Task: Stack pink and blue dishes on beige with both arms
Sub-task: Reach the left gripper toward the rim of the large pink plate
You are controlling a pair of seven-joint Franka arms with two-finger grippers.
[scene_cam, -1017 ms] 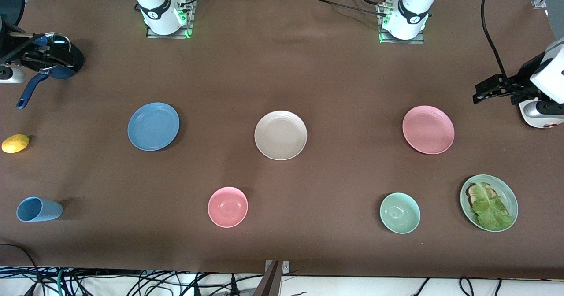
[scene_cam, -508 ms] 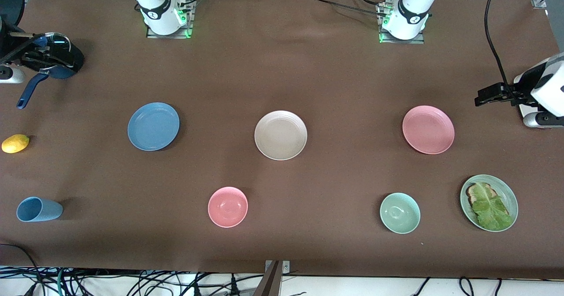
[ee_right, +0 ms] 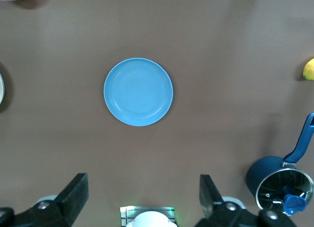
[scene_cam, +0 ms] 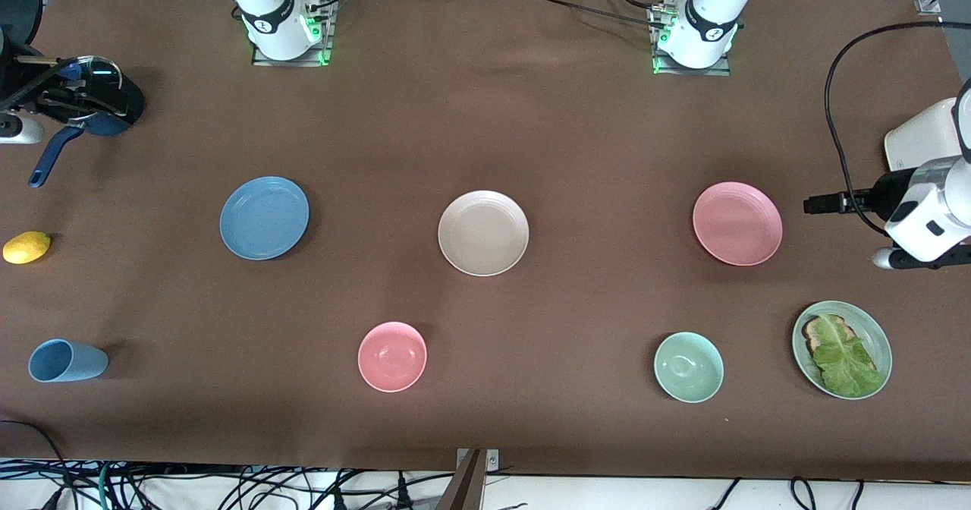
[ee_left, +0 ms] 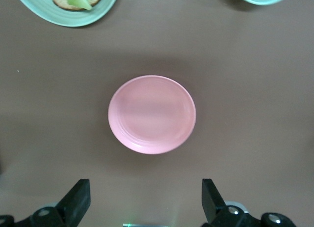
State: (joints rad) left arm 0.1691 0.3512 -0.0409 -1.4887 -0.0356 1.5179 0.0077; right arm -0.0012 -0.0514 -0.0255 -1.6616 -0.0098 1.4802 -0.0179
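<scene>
While nothing is stacked yet, all three plates sit in one row across the middle of the front view's frame. The beige plate is dead centre, the blue plate is toward the right arm's end of the table, and the pink plate is toward the left arm's end. They're well apart and each lies flat on its own.

The left gripper is up in the air at the frame edge, over bare table just beside the pink plate. Its fingers are spread wide with nothing between them. In the left wrist view the pink plate fills the centre of the frame.

The right gripper is up near the upper corner of the front frame, over a blue saucepan. It's also spread wide and empty. Its wrist view has the blue plate sitting mid-frame.

Other stuff sits along the lower part of the front frame: a blue cup lying on its side, a pink bowl, a pale green bowl, and a green plate with toast and lettuce on it. A lemon sits at the edge of the frame, at the right arm's end.
</scene>
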